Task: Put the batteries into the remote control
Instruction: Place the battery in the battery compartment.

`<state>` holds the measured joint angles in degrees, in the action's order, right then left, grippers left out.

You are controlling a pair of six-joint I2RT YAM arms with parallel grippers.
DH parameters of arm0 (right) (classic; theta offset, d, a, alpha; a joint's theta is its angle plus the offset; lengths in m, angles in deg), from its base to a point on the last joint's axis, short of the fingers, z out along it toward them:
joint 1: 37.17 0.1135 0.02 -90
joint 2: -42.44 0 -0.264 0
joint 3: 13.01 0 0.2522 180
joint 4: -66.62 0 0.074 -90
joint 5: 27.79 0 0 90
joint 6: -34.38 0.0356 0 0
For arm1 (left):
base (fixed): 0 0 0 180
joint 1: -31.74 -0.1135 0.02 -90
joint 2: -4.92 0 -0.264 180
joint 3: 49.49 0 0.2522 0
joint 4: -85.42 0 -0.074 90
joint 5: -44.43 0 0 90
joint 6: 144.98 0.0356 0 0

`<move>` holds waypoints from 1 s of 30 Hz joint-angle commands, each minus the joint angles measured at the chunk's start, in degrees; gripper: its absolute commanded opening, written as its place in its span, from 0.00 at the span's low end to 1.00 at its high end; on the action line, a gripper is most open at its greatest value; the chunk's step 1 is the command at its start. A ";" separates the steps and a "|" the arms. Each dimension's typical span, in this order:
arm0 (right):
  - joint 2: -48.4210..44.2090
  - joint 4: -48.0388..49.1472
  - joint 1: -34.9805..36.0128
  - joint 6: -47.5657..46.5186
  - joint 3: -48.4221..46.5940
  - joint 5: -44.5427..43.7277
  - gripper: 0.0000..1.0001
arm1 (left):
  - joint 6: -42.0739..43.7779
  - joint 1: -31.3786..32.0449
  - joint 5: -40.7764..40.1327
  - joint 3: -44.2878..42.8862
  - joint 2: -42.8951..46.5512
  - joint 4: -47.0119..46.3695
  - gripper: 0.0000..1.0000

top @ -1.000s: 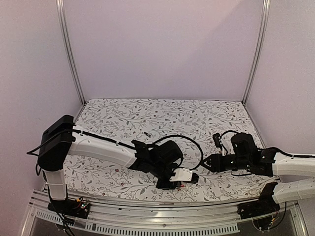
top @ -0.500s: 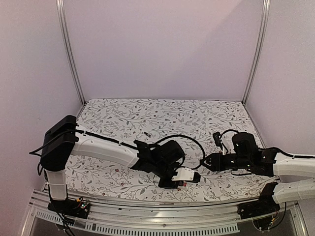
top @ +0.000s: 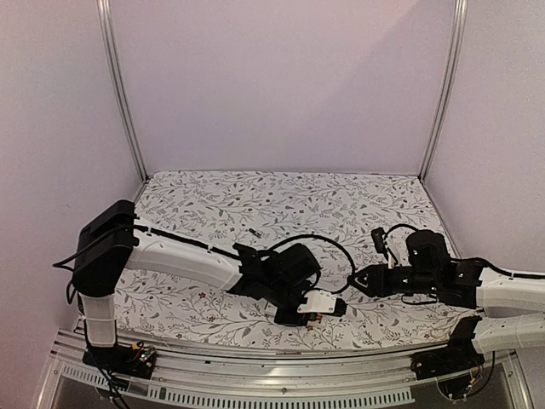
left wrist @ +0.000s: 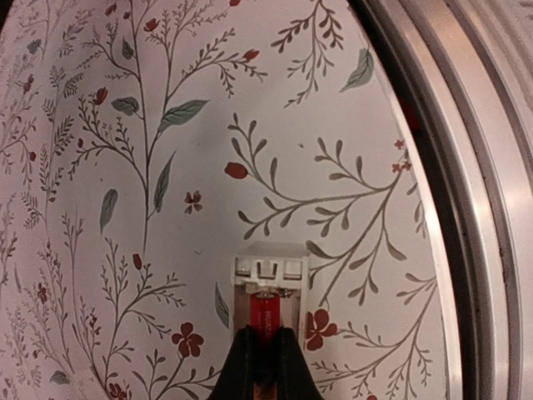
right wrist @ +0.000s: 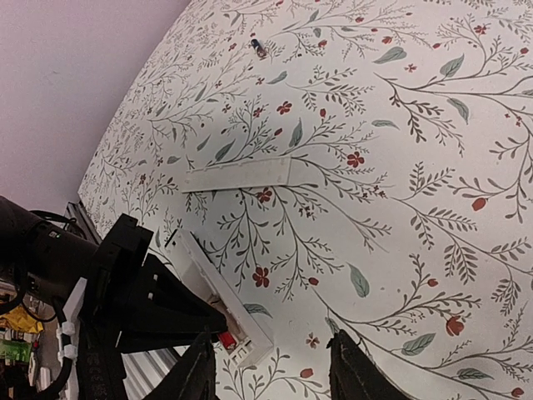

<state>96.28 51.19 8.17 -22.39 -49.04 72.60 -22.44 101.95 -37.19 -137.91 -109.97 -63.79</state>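
The left end effector [left wrist: 265, 340], pinched narrow, had its tips against a battery [left wrist: 265, 310] sitting in the bay of the remote [left wrist: 268, 268] at the table's [left wrist: 166, 192] near edge, while the right end effector [right wrist: 273, 343] hung half-open and empty just beside it, a second battery [right wrist: 259, 47] lying well apart.
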 commanded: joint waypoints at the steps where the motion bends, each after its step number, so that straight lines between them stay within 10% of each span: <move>1: -0.91 0.49 -0.25 -0.03 0.60 0.05 0.46 | -0.68 -0.34 -1.10 -0.91 -1.50 -0.12 0.00; 30: -1.02 1.23 -0.25 -0.86 0.31 2.08 0.46 | -3.65 0.37 -7.52 -0.93 -1.09 -0.44 0.35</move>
<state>96.11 51.67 8.17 -22.45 -48.97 73.91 -26.38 102.20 -44.77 -137.91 -109.97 -64.53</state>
